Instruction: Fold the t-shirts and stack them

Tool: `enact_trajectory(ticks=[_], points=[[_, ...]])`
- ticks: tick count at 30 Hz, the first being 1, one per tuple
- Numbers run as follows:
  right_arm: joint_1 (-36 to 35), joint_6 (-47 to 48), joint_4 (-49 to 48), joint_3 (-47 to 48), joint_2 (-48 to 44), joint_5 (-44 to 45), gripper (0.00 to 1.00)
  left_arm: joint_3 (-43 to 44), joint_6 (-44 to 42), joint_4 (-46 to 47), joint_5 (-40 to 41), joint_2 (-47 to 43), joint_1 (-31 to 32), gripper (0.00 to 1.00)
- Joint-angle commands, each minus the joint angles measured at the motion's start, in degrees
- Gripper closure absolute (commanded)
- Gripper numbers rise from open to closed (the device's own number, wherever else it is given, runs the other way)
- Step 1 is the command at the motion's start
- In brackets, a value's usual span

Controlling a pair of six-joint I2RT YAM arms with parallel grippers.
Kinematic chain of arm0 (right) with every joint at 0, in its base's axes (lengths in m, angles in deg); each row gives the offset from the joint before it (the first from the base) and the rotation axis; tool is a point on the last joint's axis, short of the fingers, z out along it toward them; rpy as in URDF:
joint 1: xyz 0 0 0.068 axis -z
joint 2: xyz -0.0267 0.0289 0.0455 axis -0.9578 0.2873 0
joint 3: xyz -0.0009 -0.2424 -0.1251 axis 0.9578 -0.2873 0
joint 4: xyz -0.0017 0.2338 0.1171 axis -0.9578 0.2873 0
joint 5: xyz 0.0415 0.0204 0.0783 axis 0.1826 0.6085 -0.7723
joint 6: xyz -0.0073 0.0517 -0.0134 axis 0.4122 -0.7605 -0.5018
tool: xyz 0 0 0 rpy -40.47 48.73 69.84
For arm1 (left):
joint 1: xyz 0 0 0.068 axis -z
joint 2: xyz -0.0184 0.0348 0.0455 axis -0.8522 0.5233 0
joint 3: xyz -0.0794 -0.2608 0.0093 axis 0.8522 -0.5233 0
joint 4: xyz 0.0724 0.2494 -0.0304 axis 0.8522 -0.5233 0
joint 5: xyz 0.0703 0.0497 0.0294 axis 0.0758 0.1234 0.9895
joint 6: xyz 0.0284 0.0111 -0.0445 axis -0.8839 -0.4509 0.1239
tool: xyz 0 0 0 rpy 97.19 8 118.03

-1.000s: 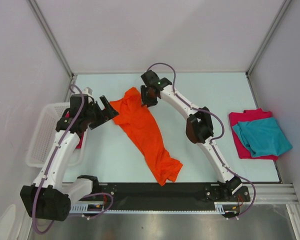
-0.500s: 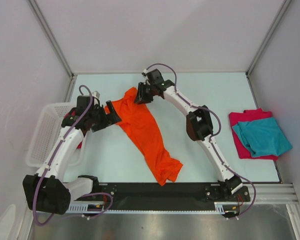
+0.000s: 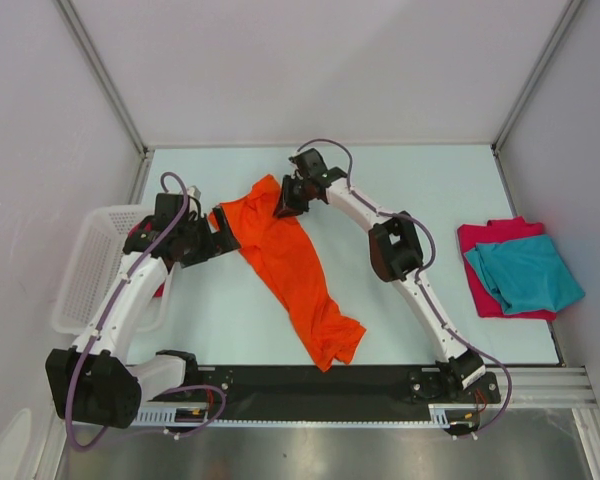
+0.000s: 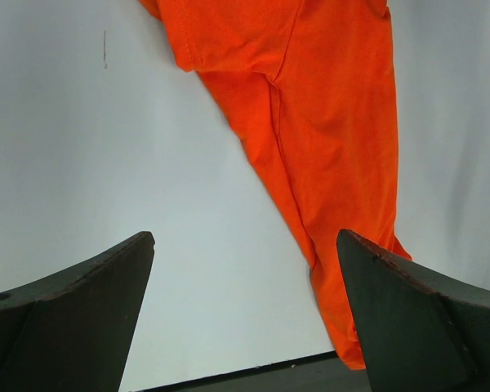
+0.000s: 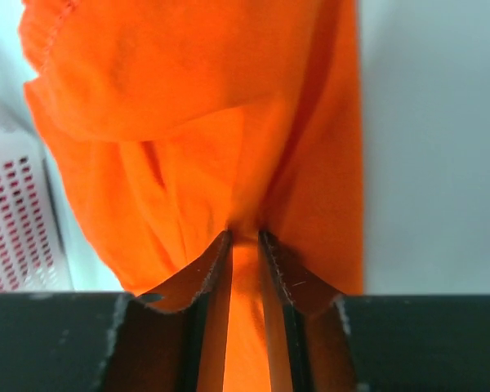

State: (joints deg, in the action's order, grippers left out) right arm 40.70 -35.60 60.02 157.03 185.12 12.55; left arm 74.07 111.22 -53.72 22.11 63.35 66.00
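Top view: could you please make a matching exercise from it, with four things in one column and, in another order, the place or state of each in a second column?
Things:
1. orange t-shirt
2. teal t-shirt
3. left gripper
4. right gripper

Places or states:
A. lies on the crimson t-shirt, at the right
B. only slightly open, at the orange cloth
C. lies long and crumpled in the middle of the table
D. wide open, holding nothing

Pairs: 1-C, 2-A, 3-D, 4-B

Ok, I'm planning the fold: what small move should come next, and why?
Probably move the left gripper forward onto the edge of the orange t-shirt and close. Its jaws stand open with cloth ahead, not between them, while the right gripper is still slightly open at the cloth.
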Motion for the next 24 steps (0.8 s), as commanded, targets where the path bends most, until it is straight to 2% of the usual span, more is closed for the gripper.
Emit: enact_trajectory(ticks=[1,5,8,14,20,23,24], points=[[2.45,0.45,13.41,-2.11,0.59,21.57,0.76,2.26,-1.83,-0.65,1.13,-0.94,0.36,0.0],[4.73,-1.39,13.95,-4.04,-2.49,30.0,0.75,2.08,-2.01,-0.82,1.22,-1.38,0.36,0.0],[7.37,-2.45,13.95,-4.05,-3.9,32.39,0.73,2.08,-2.27,-1.0,1.3,-1.82,0.27,0.0],[12.64,-2.27,15.62,-2.29,-3.38,31.78,0.73,1.82,-2.89,-1.53,1.74,-2.52,0.1,0.0],[11.69,0.45,15.53,-2.38,-5.57,31.17,0.72,0.86,-2.54,-0.65,1.04,-2.17,0.09,0.0],[10.37,1.68,15.62,-0.88,-6.1,27.58,0.63,0.42,-2.19,0.14,0.6,-1.91,0.09,0.0],[9.93,1.94,15.27,-0.97,-6.54,26.34,0.63,0.15,-2.1,0.58,0.51,-1.99,0.09,0.0]])
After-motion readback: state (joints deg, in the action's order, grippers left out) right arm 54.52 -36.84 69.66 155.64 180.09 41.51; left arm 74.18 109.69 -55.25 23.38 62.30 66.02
